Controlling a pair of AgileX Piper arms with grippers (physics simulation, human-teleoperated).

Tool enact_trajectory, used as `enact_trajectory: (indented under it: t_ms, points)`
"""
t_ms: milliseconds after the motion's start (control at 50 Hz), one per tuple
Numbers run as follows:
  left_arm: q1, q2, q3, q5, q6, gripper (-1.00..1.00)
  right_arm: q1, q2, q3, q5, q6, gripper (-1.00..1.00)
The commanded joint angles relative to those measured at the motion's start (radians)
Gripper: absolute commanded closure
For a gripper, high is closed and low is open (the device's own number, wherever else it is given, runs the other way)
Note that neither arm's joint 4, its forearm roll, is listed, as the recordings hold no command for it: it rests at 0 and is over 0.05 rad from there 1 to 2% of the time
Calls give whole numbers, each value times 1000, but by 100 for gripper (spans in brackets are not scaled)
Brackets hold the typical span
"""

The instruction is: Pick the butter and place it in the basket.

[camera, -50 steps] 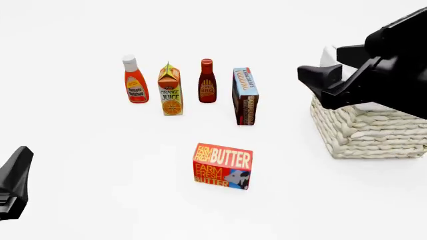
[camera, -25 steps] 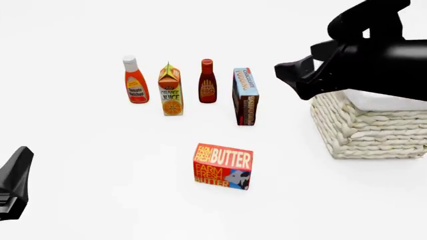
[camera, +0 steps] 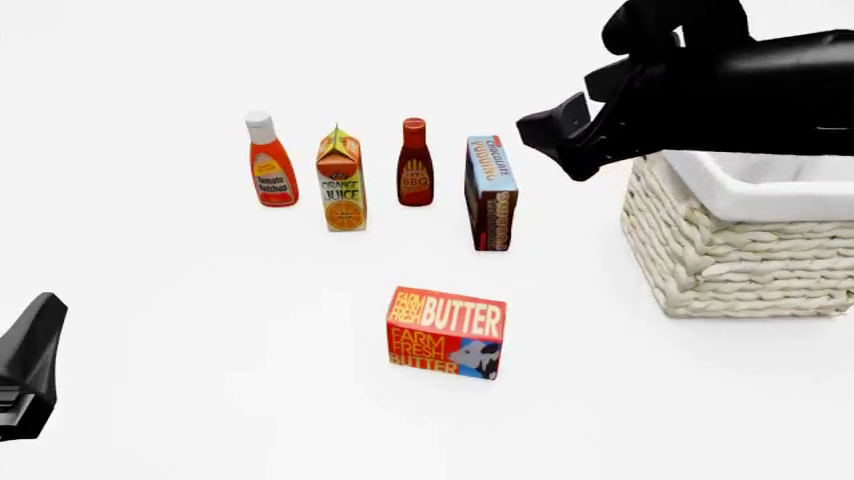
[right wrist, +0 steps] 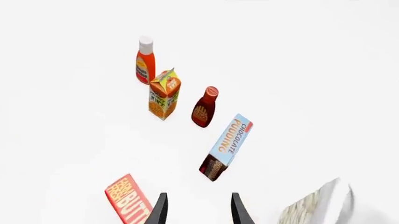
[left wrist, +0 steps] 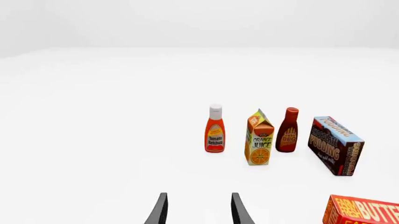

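The butter (camera: 446, 333), a red-orange carton with yellow lettering, stands upright on the white table near the middle front. It also shows in the left wrist view (left wrist: 361, 212) and the right wrist view (right wrist: 128, 199). The woven basket (camera: 734, 260) with a white liner stands at the right; its corner shows in the right wrist view (right wrist: 311, 207). My right gripper (camera: 550, 140) is open and empty, high in the air left of the basket's rim and above the pudding box. My left gripper (camera: 34, 365) is open and empty at the front left, far from the butter.
A row stands behind the butter: ketchup bottle (camera: 271, 165), orange juice carton (camera: 342, 180), BBQ sauce bottle (camera: 415, 165) and chocolate pudding box (camera: 491, 192). The right arm's black body hangs over the basket's back rim.
My right arm has swung left and up from in front of the basket, uncovering more of its liner. The left arm and the groceries have not moved.
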Motion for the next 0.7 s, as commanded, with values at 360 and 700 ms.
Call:
enact_trajectory:
  t_ms: [360, 700]
  points:
    - [0, 0, 0, 0, 0, -100, 9, 105, -110, 26, -81, -100]
    - [0, 0, 0, 0, 0, -100, 73, 115, -63, 27, -88, -100]
